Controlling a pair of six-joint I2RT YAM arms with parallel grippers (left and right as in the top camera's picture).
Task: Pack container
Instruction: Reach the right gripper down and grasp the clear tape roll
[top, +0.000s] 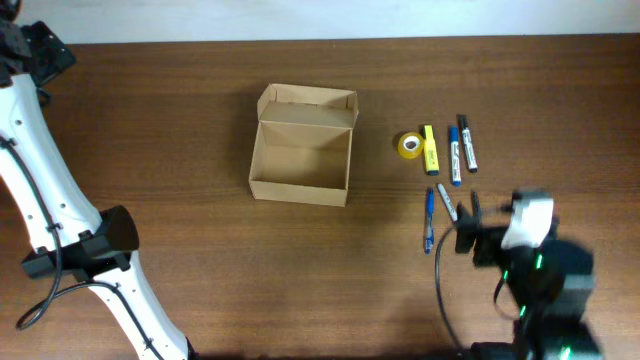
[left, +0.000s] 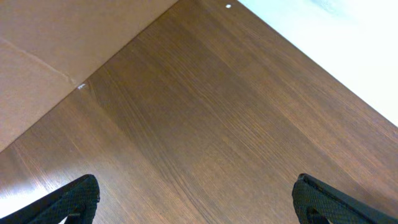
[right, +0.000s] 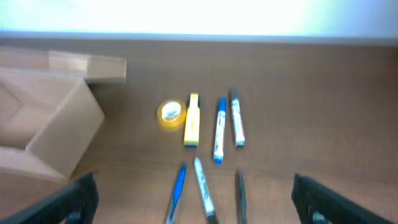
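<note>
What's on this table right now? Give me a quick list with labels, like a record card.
box: cardboard, open, empty
tape: yellow roll right of box
markers: yellow highlighter, blue marker, black marker, side by side
pens: blue pen, grey pen
right claw: open, by the pens
left claw: open, over bare table

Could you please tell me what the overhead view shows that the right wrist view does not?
Overhead only: the left arm and the empty inside of the container. Right wrist only: a dark pen, apparently hidden overhead under the open right gripper. Both: the container, tape roll, yellow highlighter, blue marker, black marker and blue pen.
</note>
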